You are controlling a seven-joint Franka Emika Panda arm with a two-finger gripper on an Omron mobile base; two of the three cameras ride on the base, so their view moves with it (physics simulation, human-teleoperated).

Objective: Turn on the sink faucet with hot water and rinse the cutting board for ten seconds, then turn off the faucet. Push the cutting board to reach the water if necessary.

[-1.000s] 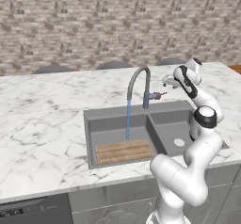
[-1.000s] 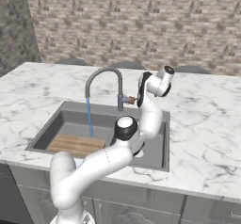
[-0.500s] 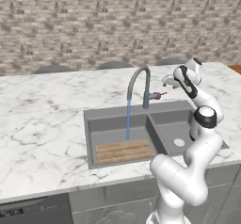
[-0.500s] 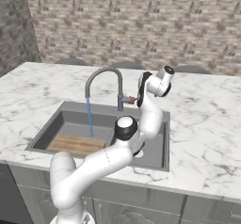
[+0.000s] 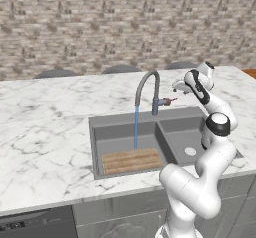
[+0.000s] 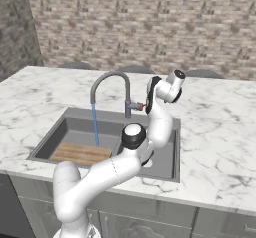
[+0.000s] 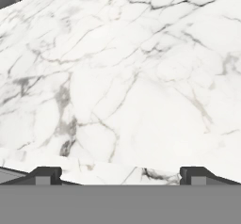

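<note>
Nothing has shifted since half a second back: same arm pose, same stream, same board, and the views themselves sit exactly as before.

Biggest first: the marble tabletop (image 5: 45,132) runs wide under the brick wall (image 5: 100,27), and the dark sink (image 5: 130,132) is set into its middle. In the left base view the white arm (image 5: 200,182) rises from 5 o'clock, bends at a dark elbow, then reaches up and back so the hand hangs over the tabletop behind the right basin, at about 2 o'clock from the sink. In the right base view the arm (image 6: 110,172) climbs from 7 o'clock and the wrist curls over just beside the faucet's lever.

The faucet (image 5: 148,84) arches toward 9 o'clock over the left basin, and its reddish lever (image 5: 170,101) points toward the hand. The fingers (image 5: 178,86) hover close to that lever, at its 1 o'clock; whether they touch it I cannot tell. In the hand view the two dark fingers (image 7: 117,176) stand wide apart, nothing between them, marble beyond.

The water (image 5: 136,127) is running, a thin blue line falling straight into the left basin. The cutting board (image 5: 132,161) lies flat on the floor of that basin against its near wall, and the stream lands at its far edge, around 12 o'clock of the board. The pale drain (image 5: 190,151) sits in the right basin.
</note>
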